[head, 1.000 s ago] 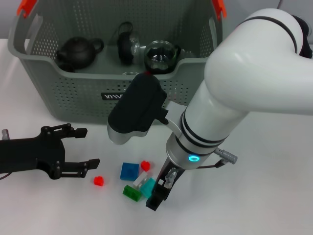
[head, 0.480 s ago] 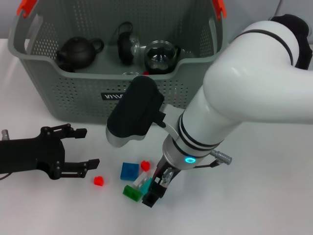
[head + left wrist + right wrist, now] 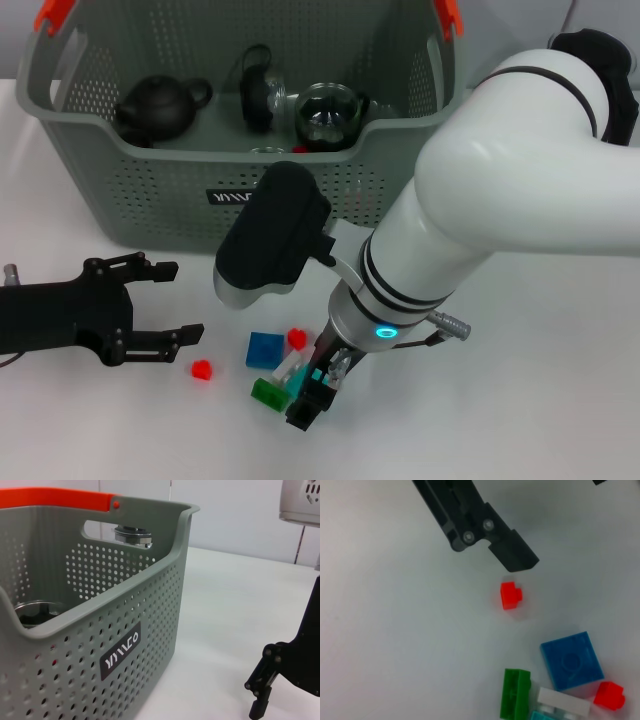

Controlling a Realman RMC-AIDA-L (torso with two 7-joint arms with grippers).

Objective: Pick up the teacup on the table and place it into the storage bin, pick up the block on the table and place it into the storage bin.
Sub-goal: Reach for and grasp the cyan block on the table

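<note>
Several small blocks lie on the white table in front of the storage bin (image 3: 150, 190): a blue one (image 3: 265, 349), two red ones (image 3: 203, 370) (image 3: 297, 338), a green one (image 3: 268, 393), a white one (image 3: 290, 371) and a teal one (image 3: 319, 378). My right gripper (image 3: 310, 400) hangs low right at the teal block, beside the green and white ones. The right wrist view shows the blue block (image 3: 571, 660), the green block (image 3: 515, 700) and both red blocks (image 3: 510, 595). My left gripper (image 3: 185, 300) hangs open above the table to the left. No teacup shows on the table.
Inside the bin sit a black teapot (image 3: 160, 105), a dark-lidded glass piece (image 3: 258, 95) and a round glass vessel (image 3: 330, 115). The left wrist view shows the bin wall (image 3: 125, 605) with its label and orange handle (image 3: 55, 499). The left gripper's finger (image 3: 470, 525) ends near the lone red block.
My right gripper has shifted slightly left and lower, closer onto the teal and green blocks. The left arm and the blocks have stayed put.
</note>
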